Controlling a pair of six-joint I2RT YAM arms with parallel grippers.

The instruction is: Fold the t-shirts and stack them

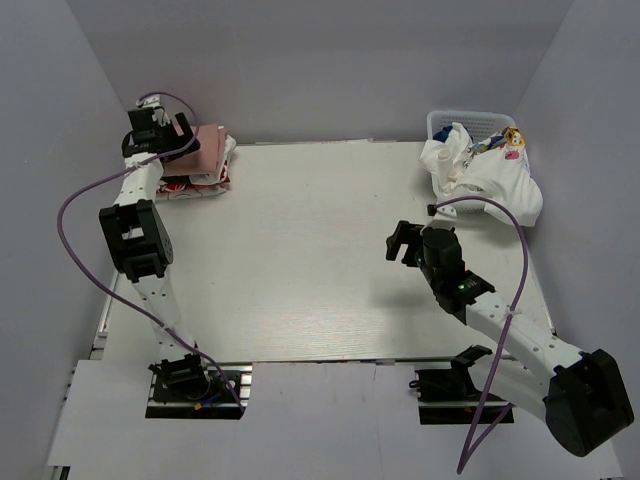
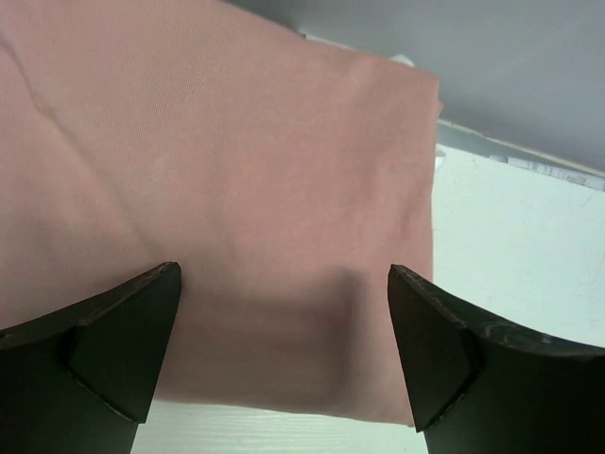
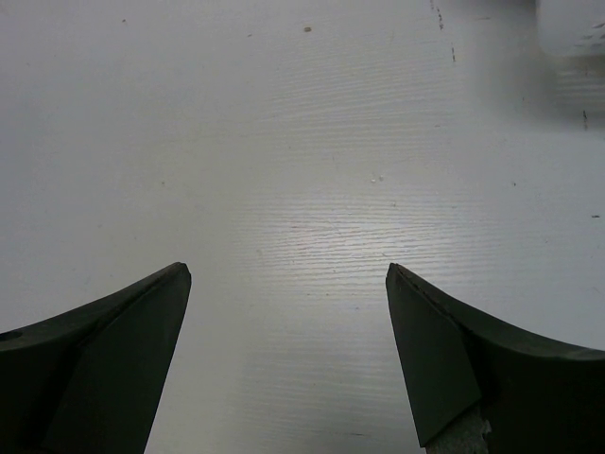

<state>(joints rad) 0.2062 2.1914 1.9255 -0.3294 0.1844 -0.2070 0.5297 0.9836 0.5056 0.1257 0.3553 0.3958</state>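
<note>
Since a folded stack [image 1: 200, 172] already lies at the ten o'clock corner of the counter [image 1: 300, 250], the task is judged to be partly done. A pink tee [image 1: 210, 148] is seen on top of that stack, folded flat, with white cloth bearing red print showing beneath it at the edges. How many tees the stack holds cannot be told.

The left pincer [image 1: 160, 128] is held over the stack's far edge. In its wrist view the jaws are spread to their full width above the pink tee [image 2: 236, 189], and nothing is gripped between them. Whether the tips touch the cloth cannot be made out.

At two o'clock a basket [image 1: 440, 120] is found against the far wall. White tees [image 1: 495, 185] are heaped in it unfolded and spill over its near rim onto the counter. These are taken to be the work that is left: each has to be drawn out, spread, folded and laid on the stack. Their number cannot be counted, because they are tangled together.

The right pincer [image 1: 403, 243] is poised over bare counter at about four o'clock, near the heap but apart from it. Its jaws are likewise wide apart, and only bare counter is shown between them in its wrist view [image 3: 288, 270]. The middle of the counter is occupied by no tee, so no fold is judged to be under way.
</note>
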